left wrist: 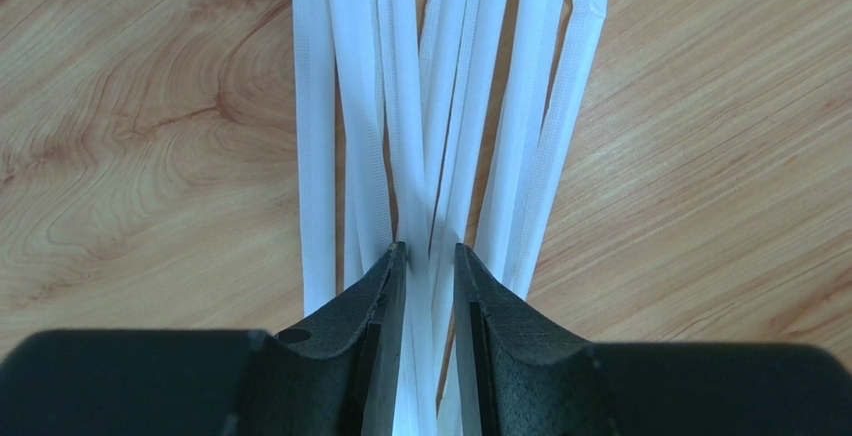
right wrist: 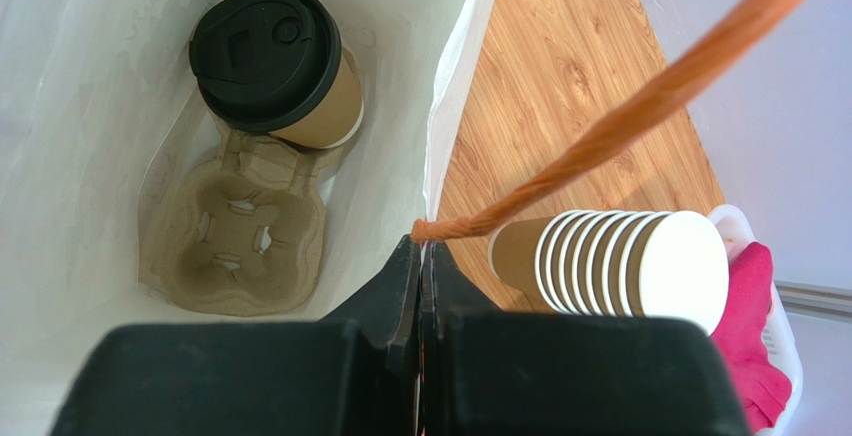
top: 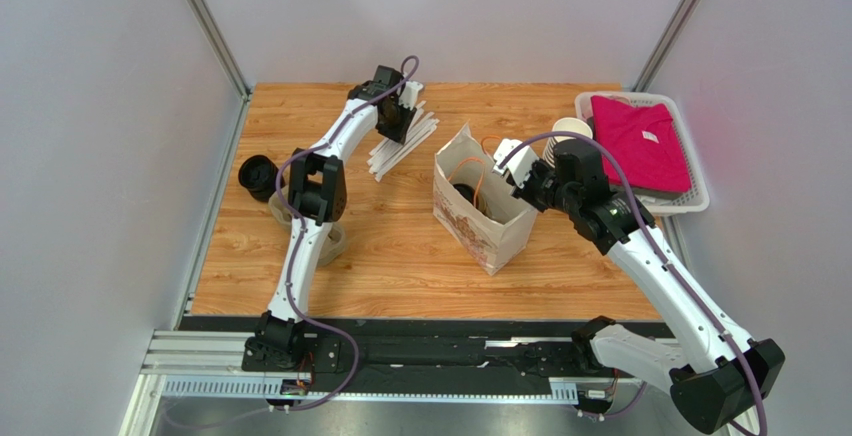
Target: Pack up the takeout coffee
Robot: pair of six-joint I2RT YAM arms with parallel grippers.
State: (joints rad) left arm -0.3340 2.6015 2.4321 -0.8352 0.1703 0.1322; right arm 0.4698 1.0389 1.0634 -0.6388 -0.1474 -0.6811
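While the left gripper hangs over the fan of white wrapped straws just left of the table's centre, its jaws stand only narrowly apart with a straw or two running between the tips, and no firm pinch shows. Toward the middle stands the paper bag, mouth up. The takeout coffee is already inside it, tilted against the bag's wall at the far end of the pulp tray on the bottom; whether it sits in a pocket I cannot tell. I judge the cup light but top-heavy if filled, its kraft wall soft enough to buckle under a hard squeeze and its black lid liable to pop off. The hold therefore belongs across the tan body just below the lid, gentle and kept upright. The right gripper is closed tight on the bag's rim where the orange handle joins. Further right sit a stack of lidless cups and a basket holding pink cloth.
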